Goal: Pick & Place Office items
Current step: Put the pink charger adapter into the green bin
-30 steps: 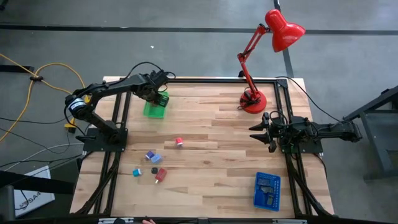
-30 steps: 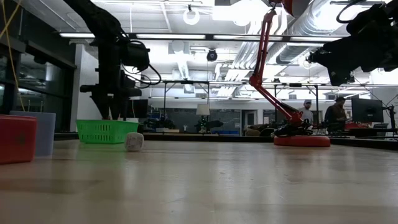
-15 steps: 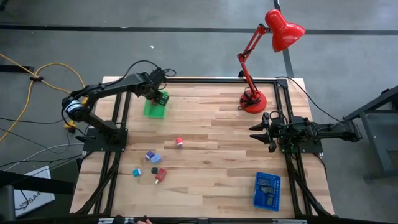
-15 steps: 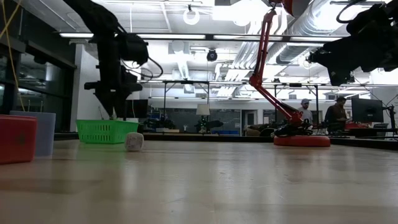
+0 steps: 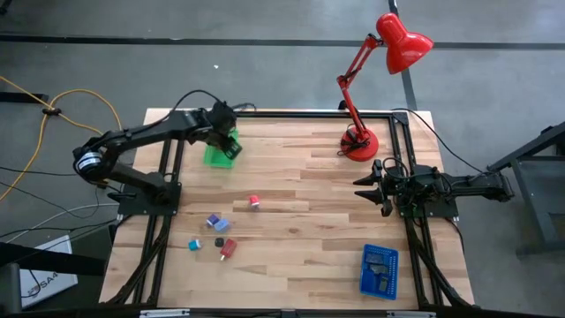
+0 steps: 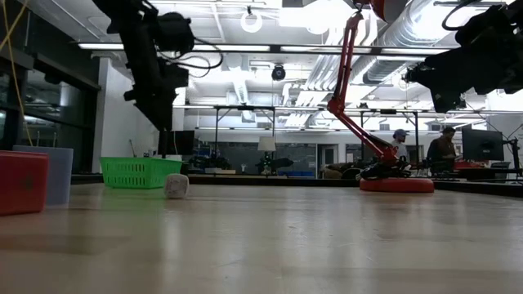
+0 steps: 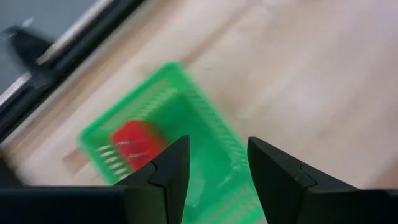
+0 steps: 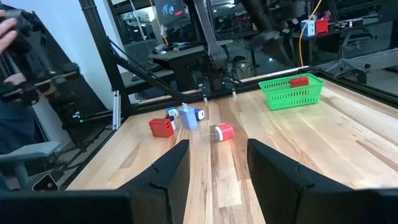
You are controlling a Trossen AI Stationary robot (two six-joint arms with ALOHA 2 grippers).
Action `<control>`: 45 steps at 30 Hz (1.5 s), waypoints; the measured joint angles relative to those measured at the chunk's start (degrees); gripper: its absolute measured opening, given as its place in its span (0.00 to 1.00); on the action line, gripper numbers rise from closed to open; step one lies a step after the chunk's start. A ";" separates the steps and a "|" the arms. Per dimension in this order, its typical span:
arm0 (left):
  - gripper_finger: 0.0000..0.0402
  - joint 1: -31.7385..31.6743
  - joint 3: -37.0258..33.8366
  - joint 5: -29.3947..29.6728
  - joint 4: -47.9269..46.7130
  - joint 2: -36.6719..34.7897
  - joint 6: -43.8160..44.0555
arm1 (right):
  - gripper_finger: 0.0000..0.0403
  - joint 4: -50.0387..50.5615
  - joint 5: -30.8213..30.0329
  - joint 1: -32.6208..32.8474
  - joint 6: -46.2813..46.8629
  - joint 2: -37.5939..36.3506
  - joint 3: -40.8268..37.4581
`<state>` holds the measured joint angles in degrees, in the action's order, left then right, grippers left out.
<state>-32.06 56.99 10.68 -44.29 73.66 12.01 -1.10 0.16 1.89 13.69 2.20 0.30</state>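
Observation:
My left gripper [image 7: 217, 168] hangs open above the green tray [image 7: 189, 84], touching nothing; a red block [image 7: 134, 144] lies in the tray. From above it shows over the tray's far right corner [image 5: 231, 141]. Loose office items lie on the wood near the left: a red-and-white piece [image 5: 254, 201], a lilac and blue pair [image 5: 214, 222], a black piece [image 5: 220, 242], a teal one [image 5: 193, 244] and a red block [image 5: 229, 248]. My right gripper [image 8: 217, 171] waits open over the table's right side [image 5: 369, 187].
A red desk lamp [image 5: 360, 141] stands at the far right. A blue perforated tray [image 5: 380, 270] with small pieces sits at the near right corner. The black frame rails [image 5: 173, 168] run along the table's sides. Bare wood lies across the middle. People show in the room behind [image 6: 442, 147].
My left gripper has risen from just over the green tray and tipped, while its arm swung out toward the table's left. The tray and the loose items have stayed where they were.

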 joint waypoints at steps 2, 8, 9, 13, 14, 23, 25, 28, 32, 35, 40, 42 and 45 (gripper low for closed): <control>0.38 2.72 0.00 -0.99 0.01 -0.01 -2.69 | 0.36 0.00 0.00 -0.02 0.00 0.02 0.00; 0.38 10.42 0.02 -1.09 0.00 0.01 -16.66 | 0.36 0.00 0.00 -0.02 -0.01 0.01 0.00; 0.38 11.72 0.02 -1.09 0.00 0.01 -19.81 | 0.36 0.00 0.00 -0.02 -0.02 0.02 0.00; 0.38 16.86 0.02 -1.09 0.02 0.01 -33.32 | 0.36 0.00 0.00 -0.01 -0.01 0.02 0.00; 0.38 17.95 0.02 -1.09 0.00 0.01 -36.36 | 0.36 0.00 0.00 0.00 -0.02 0.00 0.00; 0.38 24.90 0.09 -3.73 0.97 1.70 -55.43 | 0.36 0.00 0.00 -0.01 0.00 0.01 0.00; 0.38 25.84 0.09 -5.70 1.72 2.57 -56.79 | 0.36 0.01 0.01 -0.02 -0.01 0.01 0.00; 0.38 26.77 0.09 -8.77 2.96 3.94 -57.22 | 0.36 0.00 0.00 0.00 0.00 0.02 0.02; 0.38 27.84 0.09 -9.86 4.77 5.53 -57.20 | 0.36 0.00 0.00 -0.01 -0.02 0.02 0.00; 0.38 28.29 0.09 -9.91 6.74 6.72 -57.20 | 0.36 0.00 0.00 0.00 0.00 0.01 0.01; 0.38 27.87 2.16 -9.88 8.48 10.86 -57.00 | 0.36 0.00 0.00 -0.01 0.00 0.02 0.01; 0.38 27.60 4.08 -9.88 8.40 13.10 -56.77 | 0.36 0.00 0.00 -0.01 -0.01 0.00 0.01; 0.38 27.52 7.49 -9.88 6.25 16.14 -55.56 | 0.36 0.00 0.00 -0.01 -0.01 0.00 0.00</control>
<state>-4.54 64.48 0.80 -38.04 89.80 -43.55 -1.10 0.16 1.88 13.68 2.20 0.30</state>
